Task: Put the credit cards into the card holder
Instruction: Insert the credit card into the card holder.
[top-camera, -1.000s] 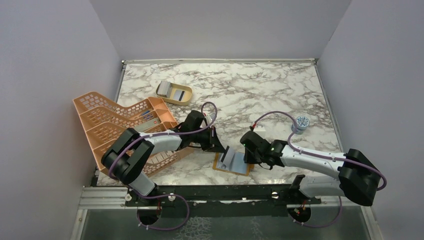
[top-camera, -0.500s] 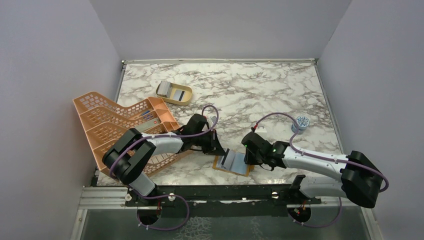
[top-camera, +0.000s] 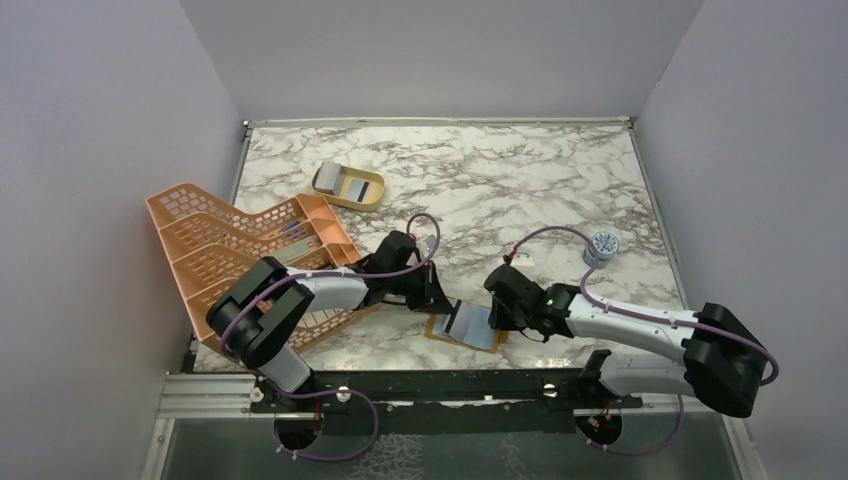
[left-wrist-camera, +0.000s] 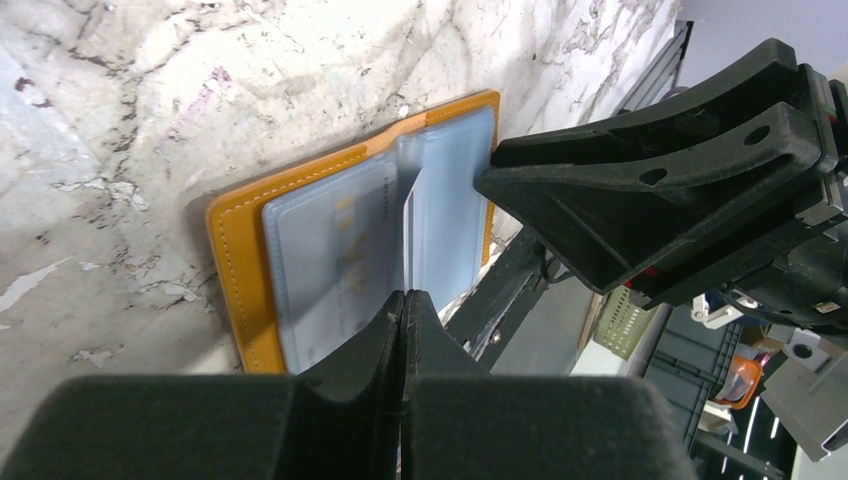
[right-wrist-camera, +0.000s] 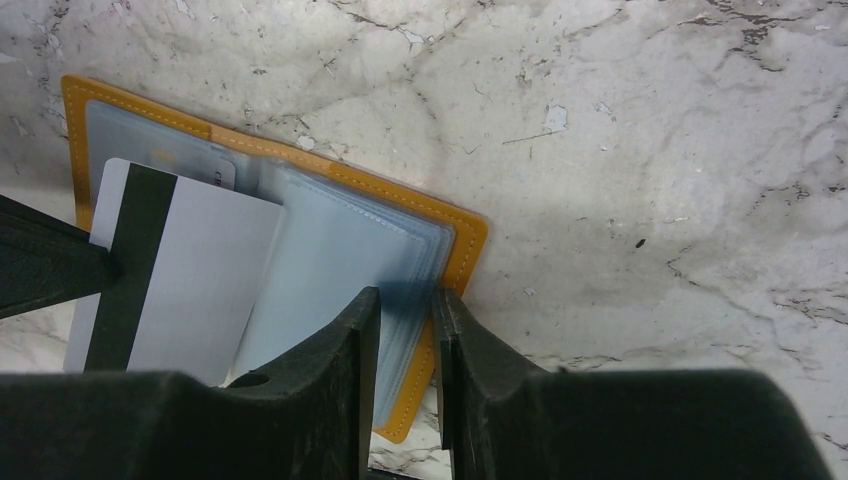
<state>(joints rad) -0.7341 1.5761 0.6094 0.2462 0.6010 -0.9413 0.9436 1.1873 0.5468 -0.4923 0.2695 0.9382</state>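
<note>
stripe on card (right-wrist-camera: 190, 280): right wrist and top views. left jaws clench it, right jaws pinch card holder (right-wrist-camera: 458, 245). marble worktop (right-wrist-camera: 650, 150), pale walls (top-camera: 100, 150).

Open card holder between two grippers, marble table, overhead view.
Card holder (top-camera: 481, 337), mustard-orange rim with a grey-blue inside, lay open near the table's (top-camera: 520, 180) front edge. Left gripper (top-camera: 443, 297) met a tilted pale credit card (top-camera: 461, 316) over the holder's left half; right gripper (top-camera: 493, 318) sat at its right edge. Peach lattice rack (top-camera: 215, 250) stood at the left, part off the table. Tan oval dish (top-camera: 326, 180) behind it held a grey card. Small round bluish item (top-camera: 601, 245) lay far right.
</note>
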